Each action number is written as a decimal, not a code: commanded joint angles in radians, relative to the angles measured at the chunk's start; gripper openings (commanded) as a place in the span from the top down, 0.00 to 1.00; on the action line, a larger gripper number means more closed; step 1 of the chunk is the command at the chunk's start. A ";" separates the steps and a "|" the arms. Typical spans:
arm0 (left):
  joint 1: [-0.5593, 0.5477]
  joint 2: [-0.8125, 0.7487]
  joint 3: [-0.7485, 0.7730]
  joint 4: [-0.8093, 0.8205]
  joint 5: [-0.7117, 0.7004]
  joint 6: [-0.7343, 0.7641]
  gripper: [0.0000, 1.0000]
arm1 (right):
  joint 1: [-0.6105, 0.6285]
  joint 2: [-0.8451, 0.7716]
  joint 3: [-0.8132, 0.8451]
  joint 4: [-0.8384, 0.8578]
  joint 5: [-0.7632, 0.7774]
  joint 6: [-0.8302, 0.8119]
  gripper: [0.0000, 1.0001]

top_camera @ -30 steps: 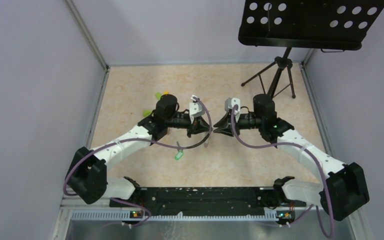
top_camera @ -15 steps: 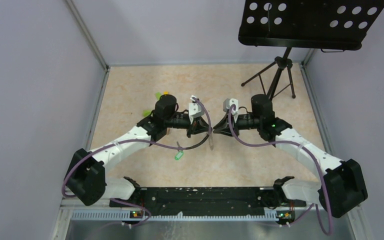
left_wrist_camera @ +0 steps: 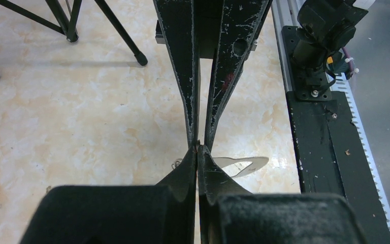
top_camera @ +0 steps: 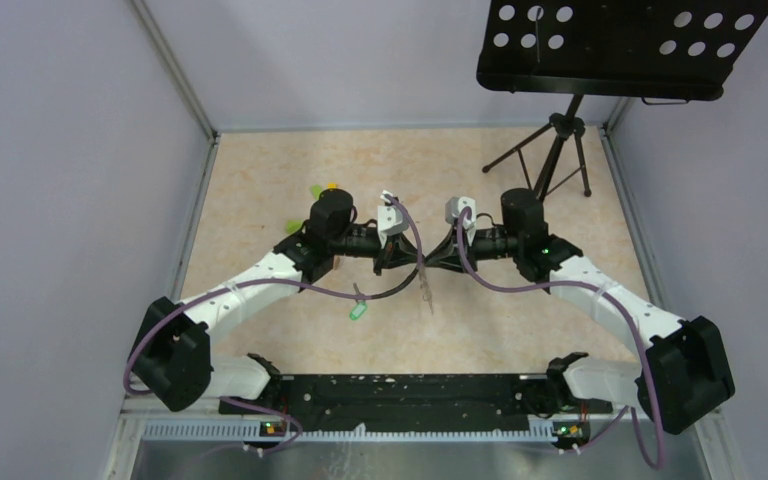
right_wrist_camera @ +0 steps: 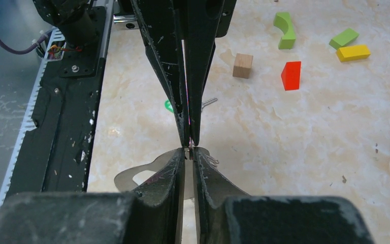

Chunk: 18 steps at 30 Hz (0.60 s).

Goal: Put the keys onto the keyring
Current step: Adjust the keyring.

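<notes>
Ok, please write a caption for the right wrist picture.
The right gripper meets the left gripper tip to tip above the table, toy blocks behind.

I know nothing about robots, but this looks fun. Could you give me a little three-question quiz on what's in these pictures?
1. True or false: the left hand and the right hand meet tip to tip above the table.
2. Which colour is the key tag lying on the table by the left arm? A red, B green, C blue.
3. How many toy blocks show in the right wrist view?
Key: 1 true. 2 B. 3 five: two green, one yellow, one red, one plain wood.
</notes>
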 commanded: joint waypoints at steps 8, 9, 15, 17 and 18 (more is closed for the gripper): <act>-0.005 -0.003 0.023 0.056 0.005 0.009 1.00 | 0.009 -0.007 0.040 0.042 -0.041 -0.003 1.00; -0.005 -0.004 0.023 0.055 0.004 0.012 1.00 | 0.009 -0.007 0.041 0.043 -0.034 -0.003 1.00; -0.004 -0.023 0.011 0.052 0.001 0.044 1.00 | 0.009 -0.031 0.039 0.049 -0.003 -0.010 1.00; -0.004 -0.031 0.007 0.050 0.007 0.057 0.99 | 0.007 -0.039 0.035 0.052 0.002 -0.013 1.00; -0.004 -0.039 0.005 0.049 0.009 0.064 0.99 | 0.006 -0.041 0.032 0.053 0.004 -0.014 1.00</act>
